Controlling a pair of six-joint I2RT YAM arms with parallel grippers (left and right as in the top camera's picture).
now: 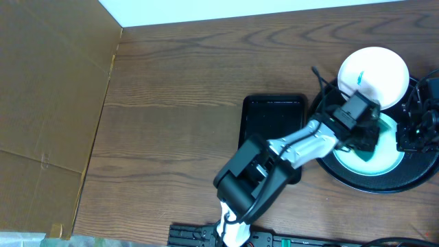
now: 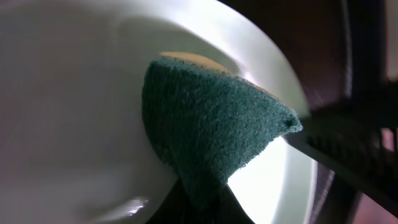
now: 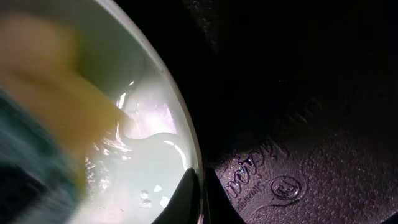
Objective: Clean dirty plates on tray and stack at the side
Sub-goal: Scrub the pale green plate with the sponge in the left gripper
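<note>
A: Two on the tray (image 1: 346, 177), where exactly?
B: far plate (image 1: 374, 72) at the tray's far edge; near plate (image 1: 389, 156) mid-tray.
A: And the left claw (image 1: 365, 140)?
B: Clamped on a green sponge (image 2: 211, 130), which touches the near plate.
A: And the right claw (image 3: 200, 190)?
B: Pinched tight over the near plate's rim, on the tray's right side.

Left gripper (image 1: 367, 137), right gripper (image 3: 200, 186): jaws clamped.

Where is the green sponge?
The sponge sits in the left tool, against a white plate on the black tray, at the right side of the overhead view.
</note>
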